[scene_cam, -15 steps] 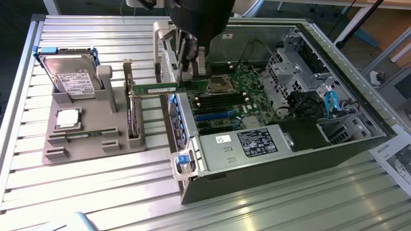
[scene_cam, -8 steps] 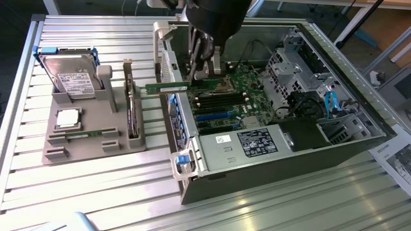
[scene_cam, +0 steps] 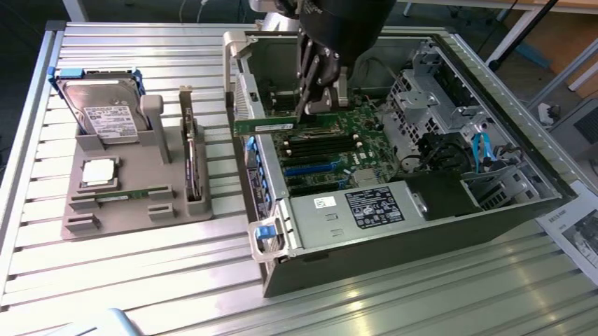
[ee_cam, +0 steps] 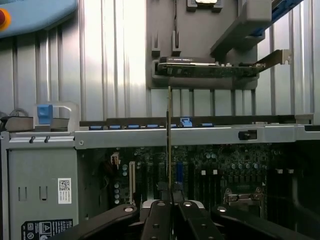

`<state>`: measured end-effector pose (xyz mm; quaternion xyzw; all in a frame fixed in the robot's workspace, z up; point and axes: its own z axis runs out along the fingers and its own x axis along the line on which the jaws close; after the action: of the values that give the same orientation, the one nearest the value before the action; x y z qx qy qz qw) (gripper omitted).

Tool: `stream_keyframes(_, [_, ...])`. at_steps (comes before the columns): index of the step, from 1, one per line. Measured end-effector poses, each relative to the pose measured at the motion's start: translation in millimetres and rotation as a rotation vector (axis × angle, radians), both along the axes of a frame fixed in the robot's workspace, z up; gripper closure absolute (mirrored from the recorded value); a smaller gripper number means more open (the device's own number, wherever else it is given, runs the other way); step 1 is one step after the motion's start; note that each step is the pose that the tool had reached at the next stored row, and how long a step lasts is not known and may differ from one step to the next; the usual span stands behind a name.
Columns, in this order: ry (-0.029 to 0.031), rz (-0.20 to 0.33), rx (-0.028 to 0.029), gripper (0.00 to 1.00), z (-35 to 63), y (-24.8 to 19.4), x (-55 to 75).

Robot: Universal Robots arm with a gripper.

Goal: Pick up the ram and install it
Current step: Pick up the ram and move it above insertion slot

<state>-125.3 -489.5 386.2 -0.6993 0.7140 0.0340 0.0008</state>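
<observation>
- The hand (scene_cam: 314,105) is closed on the ram (scene_cam: 280,126), its fingers pinching the stick by one end. In the wrist view the board shows edge-on, running straight out from between the fingers.
- The tabletop (scene_cam: 140,273) is ribbed metal and carries everything else.
- The case (scene_cam: 523,203) lies on its side with the side panel off, at the exterior view's right.
- A grey holder (scene_cam: 140,185) sits on the tabletop at the exterior view's left, just beside the case.
- The motherboard (scene_cam: 369,150) lies flat inside the case. The ram hangs level across the case's rim on the holder's side, its far end sticking out past it, not yet above the black slots.
- A power supply (scene_cam: 374,206) with a label sits in the case, next to the motherboard.
- A hard drive (scene_cam: 105,115) leans in the holder's far end.
- A card (scene_cam: 192,164) stands on edge in the holder's slot nearest the case.
- A square silver chip (scene_cam: 98,172) lies flat in the holder, just in front of the hard drive.
</observation>
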Motion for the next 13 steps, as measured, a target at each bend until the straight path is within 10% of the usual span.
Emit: stream_keyframes(13, [0.0000,0.000,0.0067,0.88,0.0,-0.6,43.2])
